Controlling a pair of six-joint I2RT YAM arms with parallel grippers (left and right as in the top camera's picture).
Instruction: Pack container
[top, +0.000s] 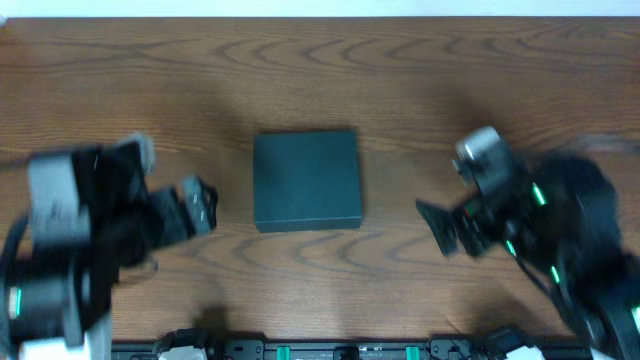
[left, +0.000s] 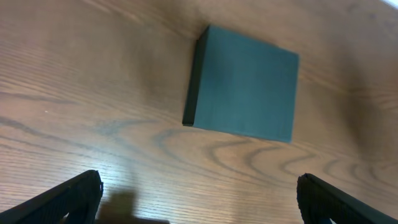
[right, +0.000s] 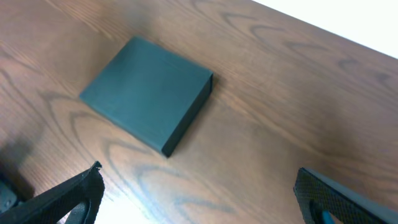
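Wide wooden table (top: 120, 80), and the container (top: 305, 180) sits shut at its centre, between my claws, touching neither. My left gripper (left: 199, 196) and right gripper (right: 199, 186) both gape, empty. My worry is that a one-sided nudge skids the box instead of lifting its flap.

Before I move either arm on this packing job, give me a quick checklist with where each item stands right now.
1. The box lies flat on the table: ok.
2. Its lid is open for packing: not ok, it is shut.
3. Hinge side of the lid known: cannot tell.
4. The left pincer is open and empty: ok.
5. The right pincer is open and empty: ok.
6. Both are apart from the box: ok, bare wood shows between.
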